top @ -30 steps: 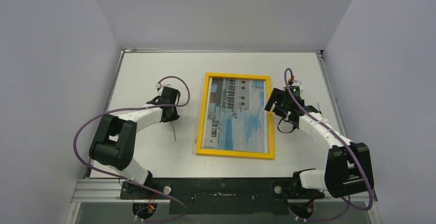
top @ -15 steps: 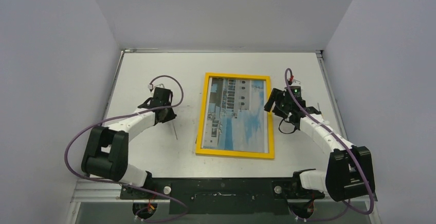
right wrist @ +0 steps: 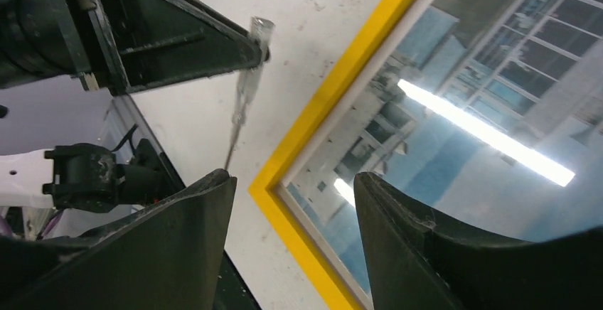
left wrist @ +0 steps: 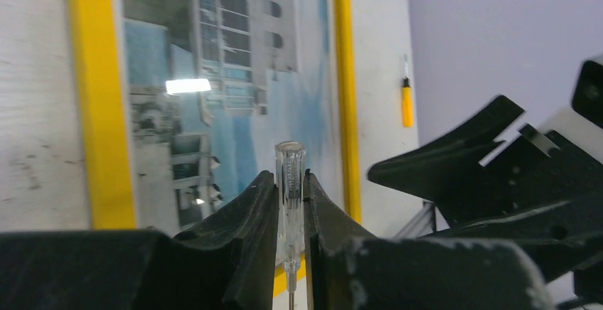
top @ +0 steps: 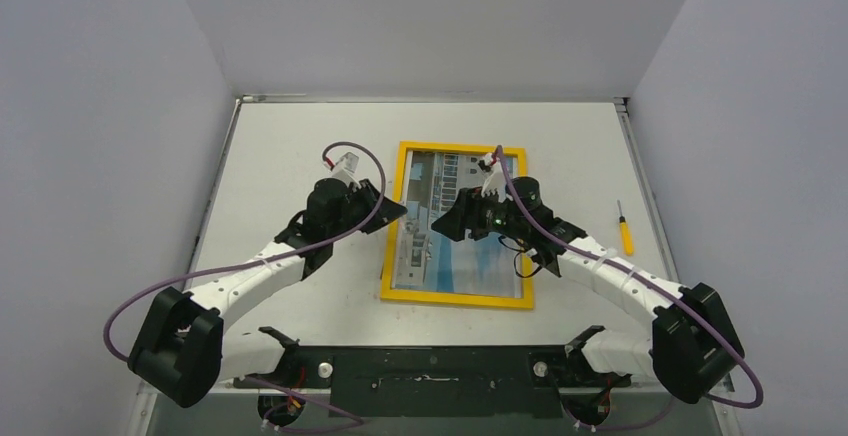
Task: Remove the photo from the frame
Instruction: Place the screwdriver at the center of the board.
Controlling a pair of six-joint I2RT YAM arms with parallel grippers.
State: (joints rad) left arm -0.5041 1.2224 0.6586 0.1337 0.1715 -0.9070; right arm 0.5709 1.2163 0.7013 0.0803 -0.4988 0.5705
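Sitting inside the frame [top: 450, 298], the photo [top: 450, 261]; left end effector [left wrist: 290, 183] pinching perhaps a clear screwdriver [left wrist: 290, 162], right end effector [right wrist: 293, 182] spread.

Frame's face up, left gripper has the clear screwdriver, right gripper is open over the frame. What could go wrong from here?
1. The left gripper and right gripper sit close together at the left-arm side of the frame, so they may collide.
2. The clear screwdriver is pinched only by its slim handle and may pivot or slip under load.
3. The photo faces up, so a stray tip could scratch the front.
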